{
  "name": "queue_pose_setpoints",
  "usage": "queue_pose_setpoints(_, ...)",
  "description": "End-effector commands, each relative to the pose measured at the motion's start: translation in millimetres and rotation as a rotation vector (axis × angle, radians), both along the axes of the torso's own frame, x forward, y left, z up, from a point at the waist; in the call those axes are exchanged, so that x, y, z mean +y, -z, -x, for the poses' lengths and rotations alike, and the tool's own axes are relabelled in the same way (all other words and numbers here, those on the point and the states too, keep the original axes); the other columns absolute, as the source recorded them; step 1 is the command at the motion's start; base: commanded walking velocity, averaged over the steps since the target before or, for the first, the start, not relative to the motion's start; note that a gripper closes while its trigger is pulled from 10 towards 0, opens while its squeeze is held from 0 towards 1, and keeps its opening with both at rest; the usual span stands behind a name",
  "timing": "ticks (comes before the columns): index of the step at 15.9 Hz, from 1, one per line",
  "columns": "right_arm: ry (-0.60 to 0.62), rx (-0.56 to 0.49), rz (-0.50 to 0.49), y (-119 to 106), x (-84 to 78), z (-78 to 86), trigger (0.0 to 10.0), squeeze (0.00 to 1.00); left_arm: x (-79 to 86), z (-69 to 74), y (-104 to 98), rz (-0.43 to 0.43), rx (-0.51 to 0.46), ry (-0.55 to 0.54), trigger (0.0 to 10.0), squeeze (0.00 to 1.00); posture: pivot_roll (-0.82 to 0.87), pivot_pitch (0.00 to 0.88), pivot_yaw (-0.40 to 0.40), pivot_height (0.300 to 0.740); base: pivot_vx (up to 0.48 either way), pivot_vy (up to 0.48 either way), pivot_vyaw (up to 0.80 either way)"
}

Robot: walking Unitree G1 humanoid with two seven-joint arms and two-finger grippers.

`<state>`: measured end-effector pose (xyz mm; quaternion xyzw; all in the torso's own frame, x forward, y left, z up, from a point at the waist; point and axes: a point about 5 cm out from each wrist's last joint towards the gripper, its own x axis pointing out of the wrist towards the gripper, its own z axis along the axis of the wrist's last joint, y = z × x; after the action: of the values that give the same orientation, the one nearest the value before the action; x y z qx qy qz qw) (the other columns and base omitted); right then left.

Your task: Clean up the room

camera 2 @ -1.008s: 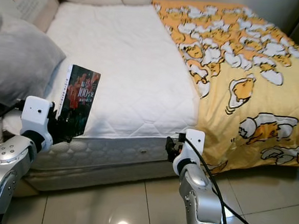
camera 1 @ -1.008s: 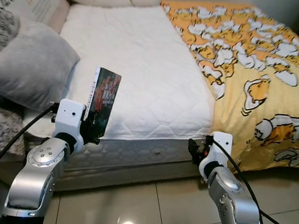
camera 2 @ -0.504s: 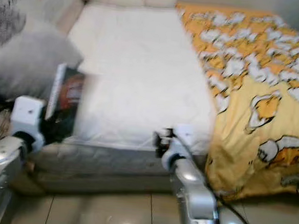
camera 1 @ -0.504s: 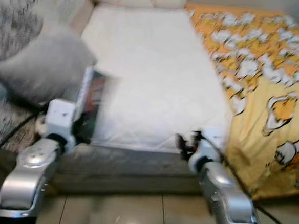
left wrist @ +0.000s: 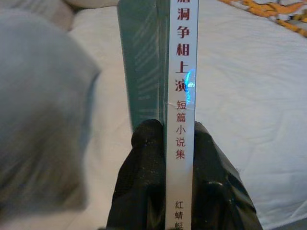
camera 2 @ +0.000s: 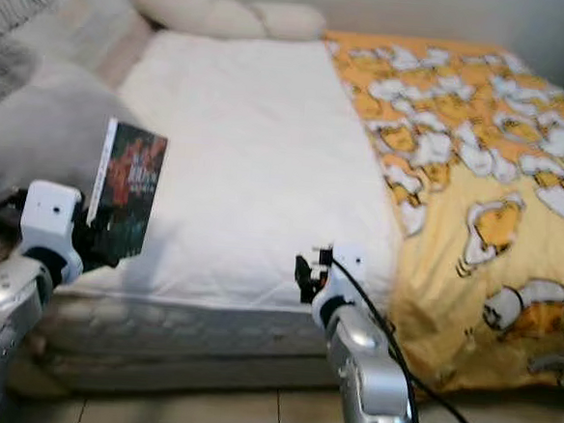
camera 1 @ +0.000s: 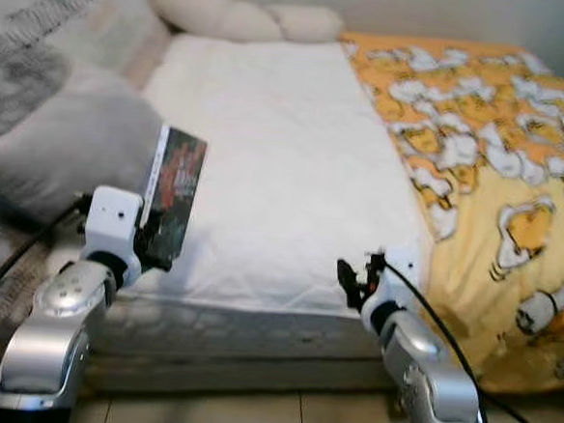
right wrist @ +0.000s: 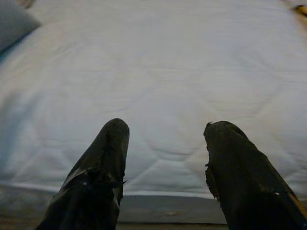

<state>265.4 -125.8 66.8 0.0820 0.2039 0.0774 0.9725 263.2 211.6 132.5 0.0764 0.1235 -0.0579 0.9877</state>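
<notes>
A robot stands at the foot of a bed, looking down along it; the bare white mattress runs away from the robot, and a yellow quilt printed with cartoon figures covers the robot's right side of it; a grey pillow lies at the left edge, with cream pillows at the far end.

The left gripper is clamped on a book, which it holds upright above the near left corner of the mattress, just beside the grey pillow; the book's long axis stands close to vertical, tilted a little; its dark cover faces the robot and its white spine faces the robot's left; in the left wrist view the two black fingers pinch the lower end of the spine from either side, and red characters run along it.

The right gripper hovers at the near edge of the mattress, near the middle of the bed's foot, well apart from the book; its fingers are spread and hold nothing, with plain white mattress beyond them.

The relation that matters: the book is already in the left arm, and the mattress lies directly ahead of and below it; so any setting down or carrying away would likely fall to the left arm; the right is the farther one.
</notes>
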Motion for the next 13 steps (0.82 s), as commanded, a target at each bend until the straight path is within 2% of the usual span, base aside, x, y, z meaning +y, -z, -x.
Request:
queue_pose_setpoints(1,0.021,-0.008,0.02,-0.6,-9.7,-1.4,10.0,0.0,-10.5,-3.3,-11.1,0.005,-0.058,0.046,10.0,0.0,-0.05,0.0,-0.013,0.74,0.33,0.0,0.0)
queue_pose_setpoints(3,-0.012,-0.012,0.042,-0.3,-8.1,-1.3,10.0,0.0,-10.7,-3.3,-11.1,0.006,-0.058,0.048,10.0,0.0,-0.05,0.0,-0.013,0.74,0.33,0.0,0.0)
queue_pose_setpoints(8,-0.035,-0.017,0.063,0.2,-7.4,0.0,10.0,0.0,-10.9,-3.6,-10.9,0.005,-0.06,0.047,10.0,0.0,-0.05,0.0,-0.017,0.74,0.329,0.0,0.68)
queue_pose_setpoints(13,-0.014,-0.016,0.037,0.3,-8.4,0.8,10.0,0.0,-10.5,-3.5,-10.3,0.004,-0.059,0.051,10.0,0.0,-0.06,0.0,-0.015,0.74,0.329,0.0,0.0)
